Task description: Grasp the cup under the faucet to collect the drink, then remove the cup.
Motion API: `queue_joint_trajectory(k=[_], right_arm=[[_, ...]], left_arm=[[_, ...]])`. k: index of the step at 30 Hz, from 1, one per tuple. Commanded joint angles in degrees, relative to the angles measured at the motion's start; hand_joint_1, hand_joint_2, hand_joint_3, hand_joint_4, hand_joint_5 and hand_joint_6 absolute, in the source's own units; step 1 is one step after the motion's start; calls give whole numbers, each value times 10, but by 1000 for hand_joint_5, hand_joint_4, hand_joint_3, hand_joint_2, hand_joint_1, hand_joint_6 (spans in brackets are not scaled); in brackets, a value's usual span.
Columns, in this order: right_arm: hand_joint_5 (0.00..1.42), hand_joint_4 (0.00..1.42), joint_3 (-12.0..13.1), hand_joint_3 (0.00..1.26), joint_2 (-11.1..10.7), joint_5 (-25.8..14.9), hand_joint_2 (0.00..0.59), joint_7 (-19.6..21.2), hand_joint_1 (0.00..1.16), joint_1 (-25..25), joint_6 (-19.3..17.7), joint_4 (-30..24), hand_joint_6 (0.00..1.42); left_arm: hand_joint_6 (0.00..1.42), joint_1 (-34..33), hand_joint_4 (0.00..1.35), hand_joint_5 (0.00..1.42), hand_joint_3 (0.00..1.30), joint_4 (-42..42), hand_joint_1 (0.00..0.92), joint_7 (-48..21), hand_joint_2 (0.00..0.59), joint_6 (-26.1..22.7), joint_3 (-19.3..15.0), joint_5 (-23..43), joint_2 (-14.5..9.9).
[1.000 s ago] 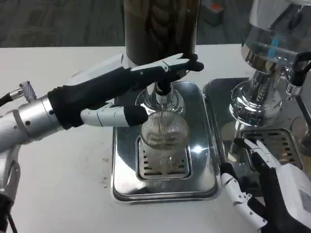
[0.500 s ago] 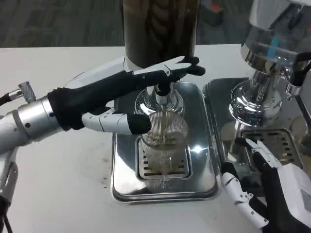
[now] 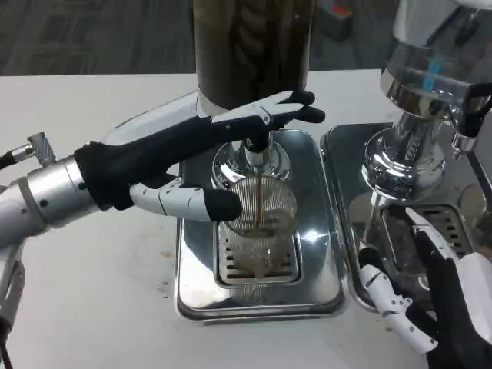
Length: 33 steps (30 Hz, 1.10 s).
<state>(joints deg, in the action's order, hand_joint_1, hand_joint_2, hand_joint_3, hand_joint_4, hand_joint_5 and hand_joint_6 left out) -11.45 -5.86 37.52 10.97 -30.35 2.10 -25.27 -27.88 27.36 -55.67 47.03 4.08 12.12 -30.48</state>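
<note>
Collecting step: drink is running; a thin brown stream falls from the faucet into the cup, so the task stands at the filling stage, by my reading.
Landmark: tall dark cylindrical drink dispenser with a chrome base (image 3: 252, 46), standing at the far middle of the table; all places below are given from it.
Surface: flat white table (image 3: 92, 307), spreading in front of and to the left of the dispenser.
Room: grey patterned carpet floor (image 3: 92, 34) behind the dispenser; a small red-and-grey object (image 3: 338, 15) lies on it, behind and to the right, too small to identify.
Neighbour machine: second chrome-footed clear-tank dispenser (image 3: 415, 100), just right of the landmark, on its own steel tray.
Drip tray: rectangular polished steel drip tray with a slotted grate (image 3: 201, 300), directly in front of the dispenser's base.
Left hand (image 3: 207, 165): reaches across the front of the dispenser; upper fingers lie on the black faucet lever (image 3: 304, 108), thumb touches the cup's left side. Not closed around the cup.
Right hand (image 3: 430, 296): rests in front of the neighbour machine, fingers spread, holding nothing.
Cup: ribbed clear glass cup (image 3: 265, 223), upright on the grate, directly beneath the dispenser's faucet; fill level low.
Next move, judged: release the lever once the level suffices, then close fingers round the ribbed wall and draw the cup forward without tilting.
</note>
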Motion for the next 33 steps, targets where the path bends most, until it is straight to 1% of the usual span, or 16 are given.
queue_joint_trajectory(k=[1,6,9,11,14,16,19,23,28,33], right_arm=[[159,96,17,107,-14,-54,243,-32,278,16,-16,-5,245],[159,83,23,96,-26,-87,218,-51,296,30,-22,-1,247],[149,75,22,87,-30,-96,214,-59,298,34,-25,0,235],[137,67,20,78,-33,-101,190,-65,312,38,-27,0,229],[114,36,19,49,-42,-108,181,-79,331,50,-26,3,214],[91,23,19,29,-46,-111,165,-87,334,57,-25,6,197],[58,1,19,2,-52,-111,159,-100,340,69,-22,10,172],[19,0,19,0,-60,-111,155,-118,369,90,-15,17,144],[1,0,18,0,-69,-117,153,-141,374,117,-12,34,131],[0,0,16,0,-71,-119,150,-154,371,133,-14,47,113]], left_arm=[[125,12,5,17,119,-2,0,-10,74,9,18,-22,-6],[127,12,5,18,125,0,0,-5,75,11,20,-22,-9],[128,12,7,19,126,1,0,-3,75,12,21,-21,-10],[127,12,10,19,127,2,0,-1,75,13,21,-22,-10],[123,12,12,19,127,2,0,1,75,14,21,-22,-10],[121,12,14,19,127,3,0,3,75,14,22,-21,-11],[119,12,14,19,128,4,0,5,76,15,22,-22,-12],[117,12,15,19,128,6,0,7,78,17,22,-22,-12],[116,12,23,12,135,5,0,10,84,17,21,-23,-15],[115,12,25,9,137,6,0,12,85,19,20,-23,-17]])
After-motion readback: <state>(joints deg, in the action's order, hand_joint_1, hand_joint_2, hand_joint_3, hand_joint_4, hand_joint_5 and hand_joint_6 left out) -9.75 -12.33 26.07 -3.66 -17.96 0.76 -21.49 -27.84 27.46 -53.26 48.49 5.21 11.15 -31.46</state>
